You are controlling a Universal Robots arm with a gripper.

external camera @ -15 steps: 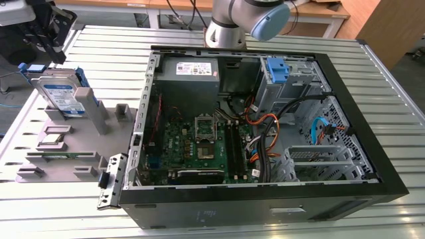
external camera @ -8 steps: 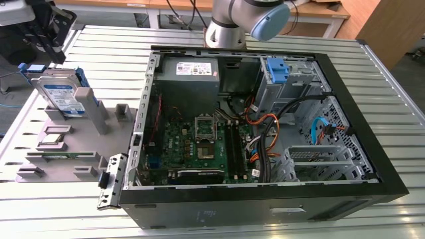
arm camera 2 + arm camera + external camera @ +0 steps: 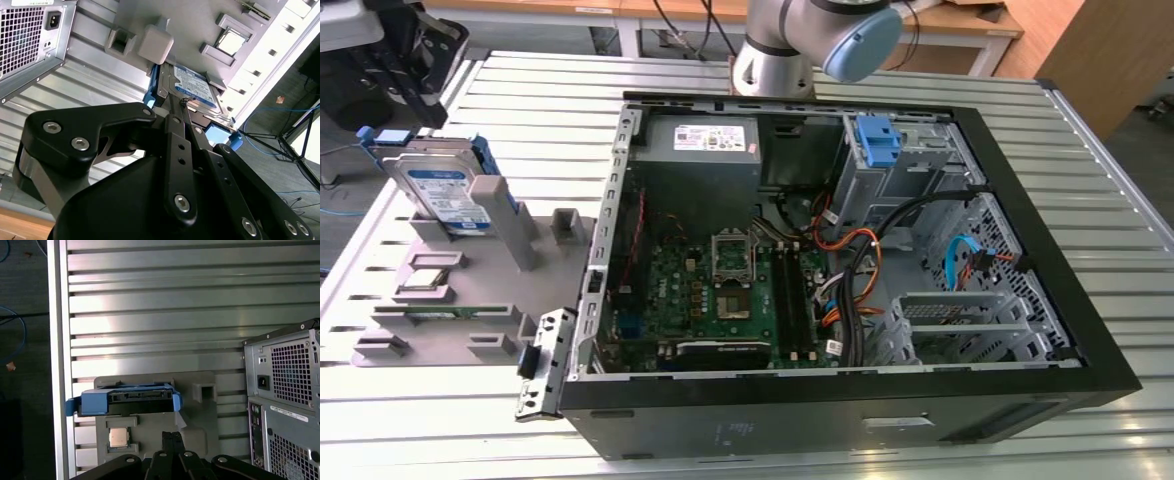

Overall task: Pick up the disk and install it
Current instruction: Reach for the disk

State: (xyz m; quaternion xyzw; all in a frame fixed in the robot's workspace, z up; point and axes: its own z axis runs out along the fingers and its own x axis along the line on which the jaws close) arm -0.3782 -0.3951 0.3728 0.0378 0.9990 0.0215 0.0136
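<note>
The disk stands on edge in a grey holder at the exterior view's left, beside the open computer case. Its white-and-blue label faces up in the second wrist view, where the disk lies just beyond my fingertips. In the first wrist view the disk shows edge-on with its blue rails. My gripper hovers short of the disk, apart from it. Its fingers are shut together with nothing between them.
The case holds a motherboard, a grey power-supply box, a blue bracket at the drive cage and loose cables. The grey holder also carries a processor chip. Everything rests on a slatted metal table.
</note>
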